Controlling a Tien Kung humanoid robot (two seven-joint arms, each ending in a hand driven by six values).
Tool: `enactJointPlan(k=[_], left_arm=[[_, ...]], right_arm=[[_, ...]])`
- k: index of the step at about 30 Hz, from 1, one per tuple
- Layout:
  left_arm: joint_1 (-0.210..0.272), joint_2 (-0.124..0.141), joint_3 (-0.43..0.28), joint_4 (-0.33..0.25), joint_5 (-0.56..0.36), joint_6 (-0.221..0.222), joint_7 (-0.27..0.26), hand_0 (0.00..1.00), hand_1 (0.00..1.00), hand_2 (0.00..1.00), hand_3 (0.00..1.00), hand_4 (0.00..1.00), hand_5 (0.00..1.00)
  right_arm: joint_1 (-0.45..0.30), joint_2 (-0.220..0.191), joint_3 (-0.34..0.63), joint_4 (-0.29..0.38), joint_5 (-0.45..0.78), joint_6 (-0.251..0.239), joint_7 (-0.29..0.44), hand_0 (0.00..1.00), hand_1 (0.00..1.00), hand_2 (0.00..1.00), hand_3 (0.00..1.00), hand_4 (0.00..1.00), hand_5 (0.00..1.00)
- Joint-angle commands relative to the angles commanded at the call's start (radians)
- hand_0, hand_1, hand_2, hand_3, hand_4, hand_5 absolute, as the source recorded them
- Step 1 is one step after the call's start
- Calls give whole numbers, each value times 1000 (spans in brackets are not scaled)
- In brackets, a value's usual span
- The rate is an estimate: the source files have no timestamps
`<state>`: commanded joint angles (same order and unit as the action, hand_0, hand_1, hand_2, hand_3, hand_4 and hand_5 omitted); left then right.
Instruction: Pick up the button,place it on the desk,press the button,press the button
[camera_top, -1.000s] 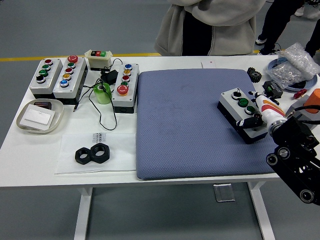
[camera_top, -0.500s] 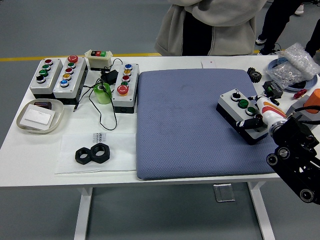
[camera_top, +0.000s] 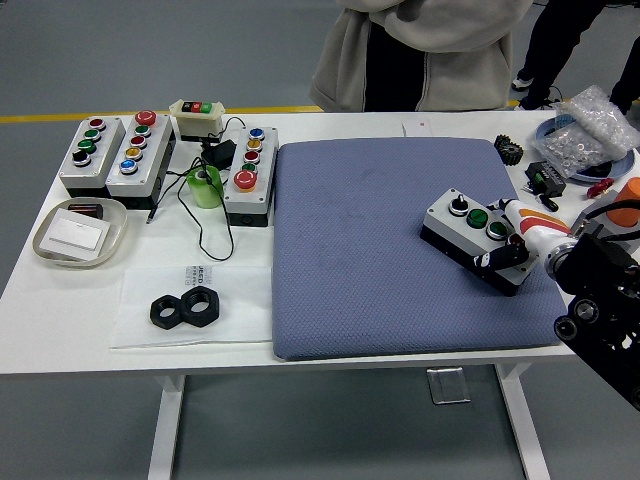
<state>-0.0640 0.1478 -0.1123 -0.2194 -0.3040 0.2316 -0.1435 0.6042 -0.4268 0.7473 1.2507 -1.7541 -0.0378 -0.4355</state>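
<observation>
A grey button box (camera_top: 462, 228) with a black base carries a black knob and two green buttons. It sits tilted over the right part of the blue mat (camera_top: 370, 240); I cannot tell whether it touches the mat. My right hand (camera_top: 499, 238) comes in from the right edge and is shut on the box's right end, with a white-and-orange finger (camera_top: 530, 215) on top and a black thumb (camera_top: 497, 260) at its near side. The left arm is out of view.
Several button boxes (camera_top: 140, 150) stand at the back left beside a green tape roll (camera_top: 206, 186). A tray (camera_top: 80, 232) and two black nuts (camera_top: 186, 307) lie at the front left. A bag of parts (camera_top: 590, 130) and small items crowd the right edge. A person (camera_top: 420, 50) stands at the far side.
The right hand has carried the button box leftward over the mat and turned it slightly. Nothing else has moved.
</observation>
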Motion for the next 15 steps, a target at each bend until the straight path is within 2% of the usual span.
enactJointPlan(k=[6,12,15], left_arm=[[-5,0,8,0,-14,-1,-3,689,830,891,825,643,998],[-9,-1,14,1,-24,-1,-6,689,830,891,825,643,998],[-11,-2,15,1,-26,-1,-6,692,830,891,825,642,998]], right_arm=[[48,-57,-95,21,2,75,104,854,627,601,802,928,142],[79,-77,-123,13,-43,150,242,870,649,611,814,920,132],[91,-88,-127,13,-53,156,304,872,659,615,820,916,109]])
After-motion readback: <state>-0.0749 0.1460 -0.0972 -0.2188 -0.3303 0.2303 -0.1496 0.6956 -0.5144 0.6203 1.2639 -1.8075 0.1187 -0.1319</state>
